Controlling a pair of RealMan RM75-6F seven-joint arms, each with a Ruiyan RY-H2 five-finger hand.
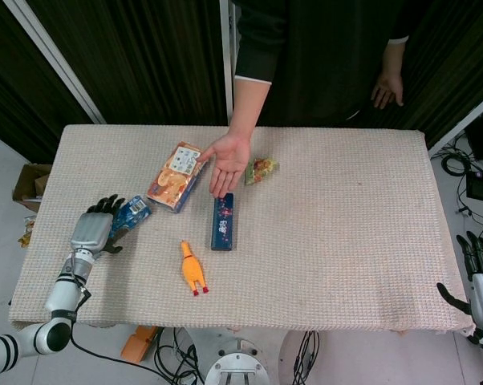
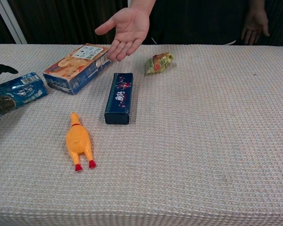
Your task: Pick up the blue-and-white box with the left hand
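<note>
The blue-and-white box (image 1: 130,215) (image 2: 18,93) lies at the table's left side, near the edge. My left hand (image 1: 94,231) wraps its left end: dark fingers (image 2: 1,69) show over the box's far side and the thumb at its near side, mostly cut off by the chest view's edge. The box looks gripped and slightly tilted; whether it is off the cloth I cannot tell. My right hand (image 1: 479,277) hangs beyond the table's right edge, fingers apart, holding nothing.
An orange-and-blue box (image 1: 175,176) (image 2: 75,67), a dark blue long box (image 1: 222,221) (image 2: 119,97), a yellow rubber chicken (image 1: 192,268) (image 2: 79,142) and a green snack packet (image 1: 261,169) lie mid-table. A person's open hand (image 1: 225,164) (image 2: 125,28) hovers over them.
</note>
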